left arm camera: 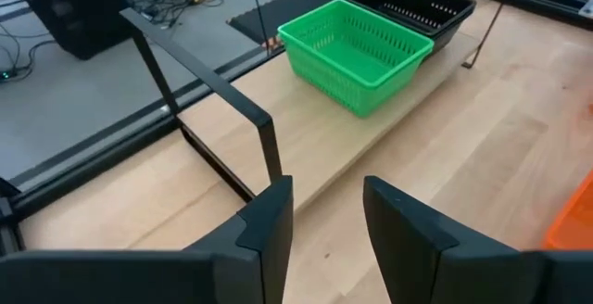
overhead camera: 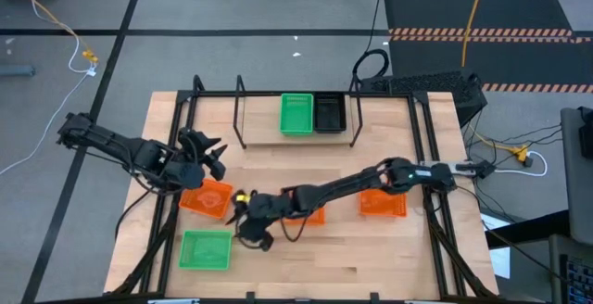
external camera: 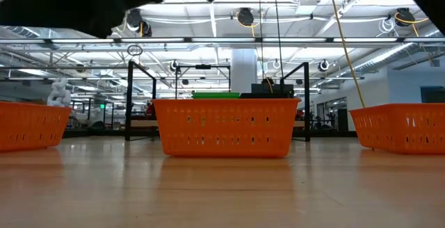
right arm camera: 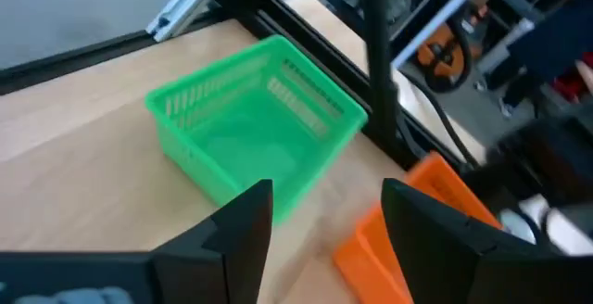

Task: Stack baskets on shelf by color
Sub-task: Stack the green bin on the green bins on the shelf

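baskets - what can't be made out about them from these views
- High view: the middle orange basket is mostly covered by the right arm, so whether it is one basket or a stack is hidden.
- High view: the green basket and black basket on the shelf are seen from above; how many are stacked cannot be told.
- Low view: the near orange basket hides most of the shelf behind it.
- Right wrist view: the orange basket is partly behind the right end effector.

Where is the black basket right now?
In the high view, the black plastic mesh basket sits on the narrow pale wooden shelf at the table's far edge, right beside the green plastic mesh basket.
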You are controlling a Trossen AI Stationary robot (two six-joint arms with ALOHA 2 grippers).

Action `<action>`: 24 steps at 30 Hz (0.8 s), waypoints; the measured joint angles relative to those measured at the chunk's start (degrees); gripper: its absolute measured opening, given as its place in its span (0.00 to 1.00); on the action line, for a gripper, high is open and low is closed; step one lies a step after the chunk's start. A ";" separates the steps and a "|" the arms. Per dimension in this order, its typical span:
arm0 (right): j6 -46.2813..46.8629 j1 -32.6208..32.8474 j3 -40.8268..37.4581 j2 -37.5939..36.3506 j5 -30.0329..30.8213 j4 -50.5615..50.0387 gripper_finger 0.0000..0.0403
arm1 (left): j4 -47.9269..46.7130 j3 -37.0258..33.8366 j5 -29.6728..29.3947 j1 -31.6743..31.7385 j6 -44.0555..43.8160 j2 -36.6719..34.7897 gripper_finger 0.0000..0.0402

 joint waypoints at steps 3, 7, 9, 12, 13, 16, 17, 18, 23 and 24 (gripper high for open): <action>-5.39 0.93 4.27 3.74 0.20 -0.72 0.48 | -0.45 -0.11 -0.03 -0.02 -0.37 0.03 0.34; -12.80 3.05 5.96 6.68 0.53 0.59 0.47 | -0.61 -0.11 -0.09 -0.04 -0.24 0.04 0.34; -15.30 3.88 5.98 8.01 0.40 1.40 0.46 | -0.76 -0.11 -0.20 -0.04 -0.09 0.00 0.34; -17.58 4.63 5.96 10.19 0.44 1.90 0.46 | -0.77 -0.11 -0.76 -0.02 0.25 0.02 0.34; -18.11 4.62 5.93 10.86 0.53 2.25 0.46 | -0.78 -0.11 -1.03 -0.02 0.41 0.02 0.34; -19.17 4.43 5.93 12.05 2.98 5.51 0.46 | -0.74 -0.11 -1.86 0.33 0.85 0.02 0.34; -19.62 4.37 5.93 12.12 3.43 6.01 0.46 | -0.70 -0.11 -2.24 0.58 1.16 0.02 0.34; -19.93 4.23 5.93 12.15 3.66 5.85 0.46 | -0.67 -0.11 -2.44 0.90 1.30 0.02 0.34; -21.05 3.62 5.93 12.17 3.30 6.76 0.46 | -0.62 -0.11 -2.62 2.45 2.60 0.02 0.34; -22.26 3.56 5.93 12.17 3.31 7.39 0.46 | -0.60 -0.11 -2.62 2.72 2.75 0.02 0.34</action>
